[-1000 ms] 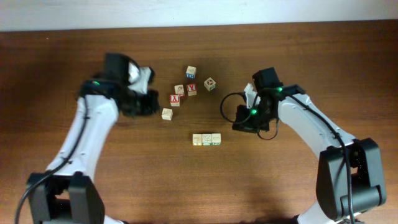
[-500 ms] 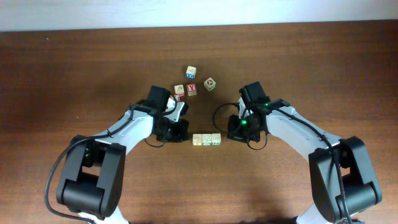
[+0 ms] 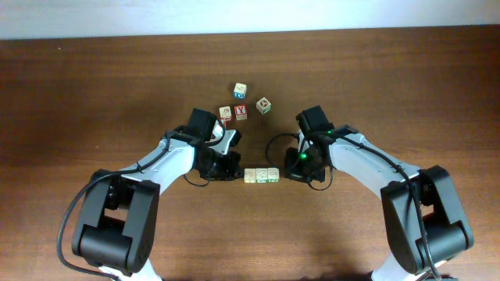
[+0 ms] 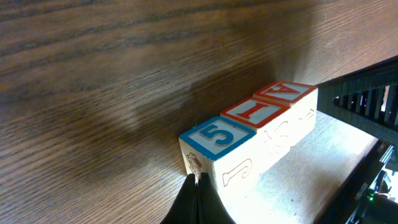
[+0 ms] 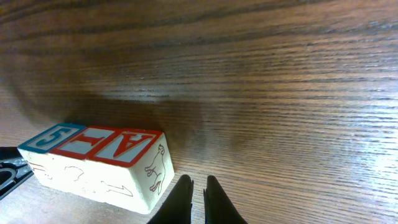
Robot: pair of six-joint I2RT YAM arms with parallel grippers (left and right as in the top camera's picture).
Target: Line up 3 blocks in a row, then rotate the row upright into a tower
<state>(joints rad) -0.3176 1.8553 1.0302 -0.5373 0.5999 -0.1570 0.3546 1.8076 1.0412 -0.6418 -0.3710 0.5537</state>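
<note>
— Where do we find the blocks?

— The three blocks [image 3: 261, 176] lie in one touching row near the middle of the table [image 3: 94, 70], running left to right. From overhead we see green print on the middle and right ones. The left block [image 3: 249, 176] looks paler, and its print is too small for us to read.

— And from the wrist cameras?

— One long side of the row shows a blue 5 [image 4: 217, 138] at the left end, then two red-lettered faces, the last one an A [image 5: 138, 148].

— How does the left tool [image 3: 235, 169] stand?

— Its fingertips [image 4: 198, 194] are pressed together and pinch nothing. They sit at the low corner of the block with the 5, and they seem to touch it, though we cannot be sure.

— And the right tool [image 3: 288, 171]?

— It is just beside the right end of the row. Its fingers [image 5: 180, 198] are all but together, with only a thin slit between them, and grip nothing. They stand a little apart from the A block.

— Anything else on the table?

— At least five loose cubes lie farther back: a blue-lettered cube [image 3: 240, 90], a red-faced cube [image 3: 241, 112], a pale cube [image 3: 225, 114] just beside it, a tilted cube [image 3: 264, 104], and one partly hidden by the left arm.
</note>
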